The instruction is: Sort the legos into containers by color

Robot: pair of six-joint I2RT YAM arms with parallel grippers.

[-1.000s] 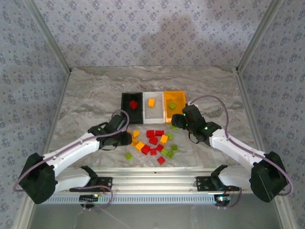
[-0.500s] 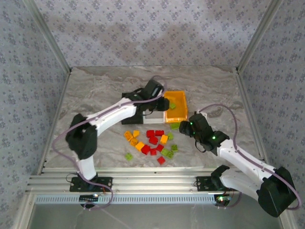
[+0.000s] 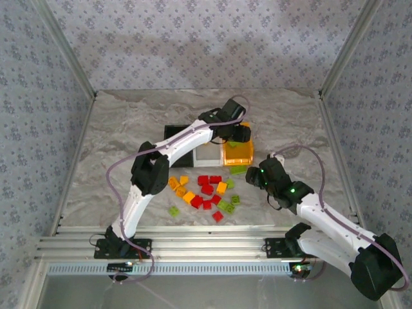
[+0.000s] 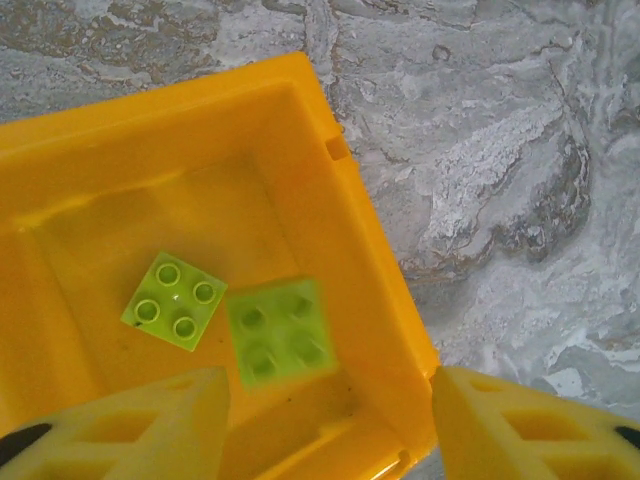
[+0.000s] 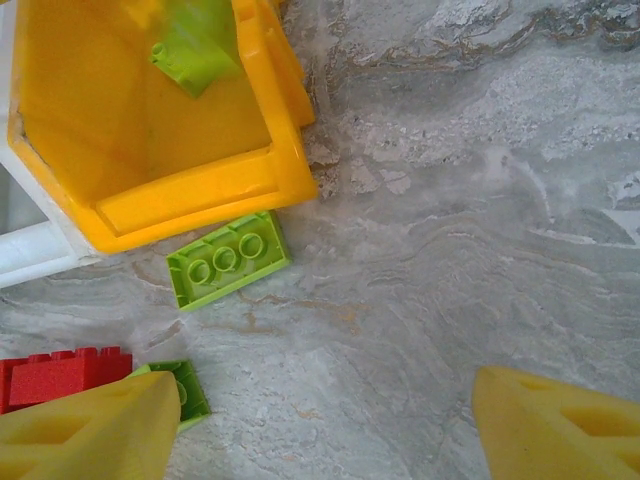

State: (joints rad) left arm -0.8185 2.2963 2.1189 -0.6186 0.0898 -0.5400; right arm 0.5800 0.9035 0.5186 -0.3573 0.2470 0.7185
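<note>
Left gripper [image 4: 330, 432] hangs over the orange bin [image 4: 372, 250], its yellow fingers spread apart with nothing between them. Two lime green square four-stud bricks are in view: one sharp on the bin floor, studs up [image 4: 175, 300], and one blurred [image 4: 282, 332] just beside it, still falling into the bin. The bin is glossy plastic with smooth walls. In the top view the left arm crosses over the white bin [image 3: 207, 154] and hides part of the black bin [image 3: 174, 135], so their contents are hard to read.

Right gripper [image 5: 325, 435] is also open and empty, low over the grey veined marble-look tabletop [image 5: 480, 200]. A long green brick [image 5: 228, 260] lies flat, hollow underside up, just outside the orange bin's near wall. A red brick [image 5: 62, 375] is cut off at the left edge, and another green brick [image 5: 186, 392] is half hidden behind the left finger. A smeared green shape [image 5: 195, 45] inside the bin is possibly one of the two bricks.

The remaining loose legos [image 3: 206, 192], red, orange-yellow and green, sit scattered between the arms, near the bins.
</note>
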